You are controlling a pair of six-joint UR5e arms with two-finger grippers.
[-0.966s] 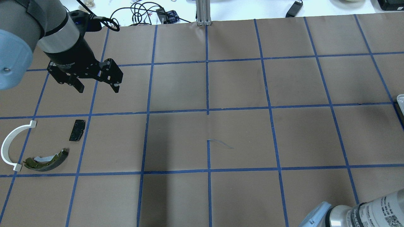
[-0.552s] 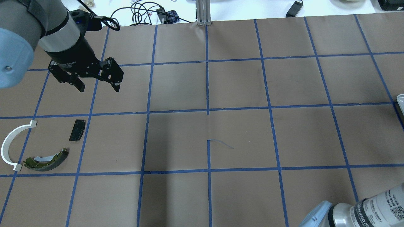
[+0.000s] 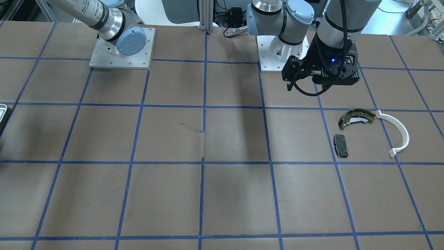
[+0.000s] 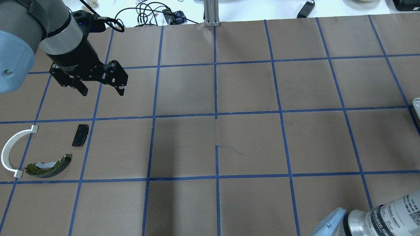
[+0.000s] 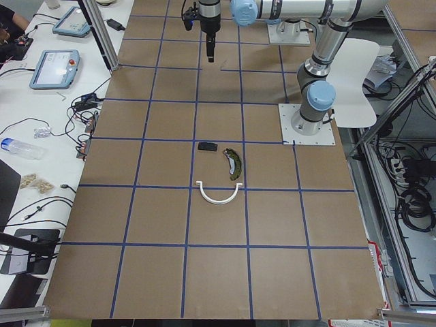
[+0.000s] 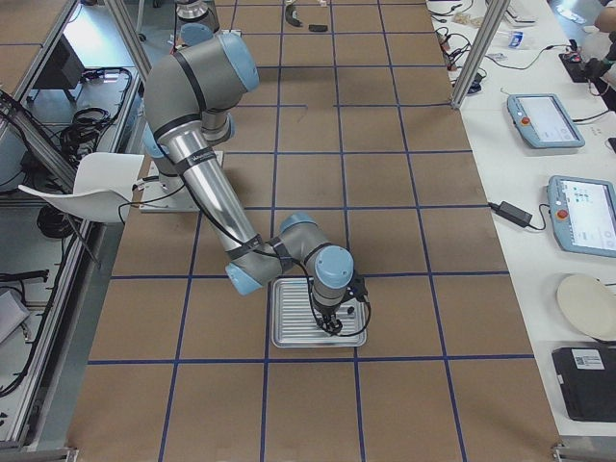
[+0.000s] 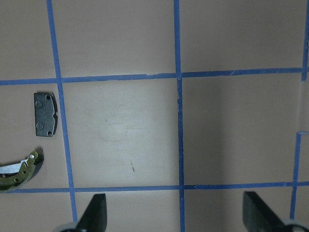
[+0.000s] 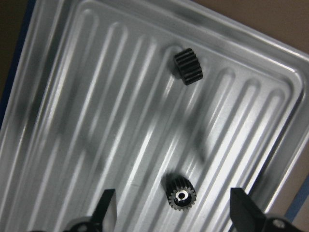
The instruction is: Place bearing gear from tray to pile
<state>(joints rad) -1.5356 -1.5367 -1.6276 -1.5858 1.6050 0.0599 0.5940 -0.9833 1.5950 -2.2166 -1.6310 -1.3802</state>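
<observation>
Two small black bearing gears lie in the ribbed silver tray [image 8: 72, 96]. One gear [image 8: 181, 195] stands with its bore facing up, the other gear [image 8: 188, 66] lies on its side farther off. My right gripper [image 8: 176, 212] is open just above the tray, its fingers on either side of the near gear without touching it. It shows over the tray [image 6: 289, 332] in the exterior right view [image 6: 332, 322]. The pile is an olive brake shoe [image 4: 49, 167], a black brake pad [image 4: 80, 135] and a white half-ring [image 4: 13, 150]. My left gripper [image 4: 101, 90] is open and empty, hovering beyond the pile.
Brown paper with a blue tape grid covers the table. A sliver of the tray [image 4: 416, 103] shows at the right edge of the overhead view. Cables [image 4: 147, 13] lie beyond the far edge. The pad [image 7: 46, 113] and shoe [image 7: 19, 171] show in the left wrist view.
The right arm's segment at the bottom right of the overhead view has shifted slightly to the right. The left gripper has barely moved and stays open.
</observation>
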